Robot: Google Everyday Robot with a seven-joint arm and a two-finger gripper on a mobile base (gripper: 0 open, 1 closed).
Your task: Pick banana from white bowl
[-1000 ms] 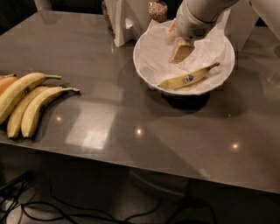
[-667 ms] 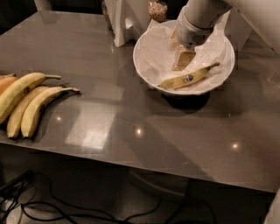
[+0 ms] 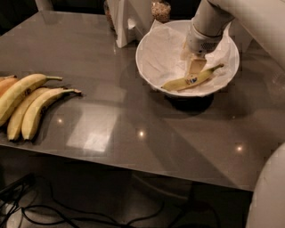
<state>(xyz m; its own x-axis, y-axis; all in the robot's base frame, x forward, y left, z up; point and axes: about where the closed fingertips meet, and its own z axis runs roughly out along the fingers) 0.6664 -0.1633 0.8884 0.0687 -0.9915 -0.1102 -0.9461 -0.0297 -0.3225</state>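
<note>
The banana (image 3: 189, 81) is small and slim, yellow with a blue sticker, lying across the front of the white bowl (image 3: 151, 46) with its stem pointing right. The bowl is lined with crumpled white paper and stands on a dark base at the table's back right. My gripper (image 3: 195, 67) reaches down into the bowl from the upper right. Its tan fingers (image 3: 196, 64) hang right over the banana's middle, at or just above its top edge.
A bunch of larger bananas (image 3: 26, 100) lies at the table's left edge. A white object (image 3: 127, 20) and a jar (image 3: 161, 10) stand behind the bowl. The grey table's front edge (image 3: 133, 167) is near, with cables on the floor below.
My gripper has come lower and a little to the right inside the bowl, ending closer to the banana's middle. The banana has not moved.
</note>
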